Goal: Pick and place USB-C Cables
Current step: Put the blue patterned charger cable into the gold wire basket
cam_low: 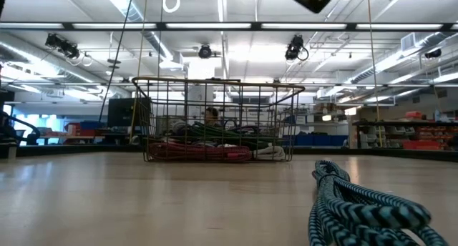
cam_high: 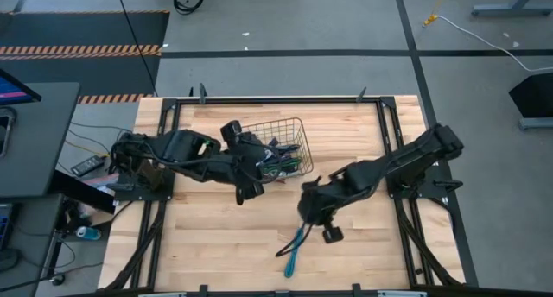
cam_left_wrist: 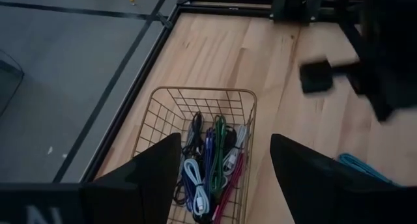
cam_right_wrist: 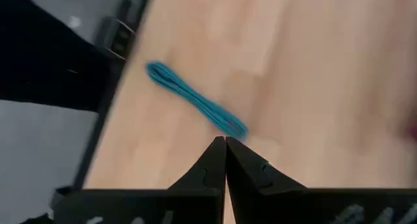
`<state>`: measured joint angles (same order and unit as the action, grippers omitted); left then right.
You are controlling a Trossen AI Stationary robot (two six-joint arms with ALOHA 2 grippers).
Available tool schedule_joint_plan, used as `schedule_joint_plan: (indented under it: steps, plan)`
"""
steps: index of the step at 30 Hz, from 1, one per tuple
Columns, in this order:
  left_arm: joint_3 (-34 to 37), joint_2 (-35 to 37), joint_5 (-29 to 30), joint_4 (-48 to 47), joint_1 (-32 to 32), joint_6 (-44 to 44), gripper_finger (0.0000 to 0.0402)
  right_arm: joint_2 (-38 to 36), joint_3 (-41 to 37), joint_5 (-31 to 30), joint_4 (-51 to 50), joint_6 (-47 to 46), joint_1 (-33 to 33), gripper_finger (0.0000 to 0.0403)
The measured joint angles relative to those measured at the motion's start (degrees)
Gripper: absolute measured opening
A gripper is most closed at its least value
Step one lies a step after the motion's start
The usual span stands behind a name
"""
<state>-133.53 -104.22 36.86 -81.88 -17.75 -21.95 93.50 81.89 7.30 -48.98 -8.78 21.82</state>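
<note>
Several USB-C cables point(cam_left_wrist: 210, 167) in blue, white, green, black and maroon lie bundled in the wire basket point(cam_high: 295, 129), which stands on the table's far middle. One teal cable point(cam_high: 294, 245) lies stretched out on the wood near the table's near edge; it also shows as the teal cable point(cam_right_wrist: 195, 100) and, close up, as the teal cable point(cam_low: 365, 210). My left gripper point(cam_left_wrist: 225, 139) hovers open above the basket's near left side. My right gripper point(cam_right_wrist: 225, 140) is shut with nothing between its fingers, above the table just beside the teal cable's end.
The basket point(cam_low: 218, 121) has tall wire walls. Black frame rails point(cam_high: 393, 142) run along the table's left, right and far edges. Bare wood lies around the teal cable point(cam_left_wrist: 365, 168) and on the near left of the table.
</note>
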Motion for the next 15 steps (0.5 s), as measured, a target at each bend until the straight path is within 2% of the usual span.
schedule_joint_plan:
  steps: [4, 7, 15]
  plan:
    - [0.0, 0.0, 0.0, 0.0, -0.5, 0.0, 0.0243, 4.2, 0.0, 3.3, 6.7, 1.5, 0.0, 0.0018]
    - [0.0, 0.0, 0.0, -0.5, -0.5, -0.9, 0.0243, 6.9, 0.0, 5.2, 6.9, 2.4, -0.1, 0.003]
    - [0.0, 0.0, 0.0, -3.0, -0.5, -4.4, 0.0243, 12.5, 0.0, 5.9, 7.0, 3.1, 0.6, 0.0109]
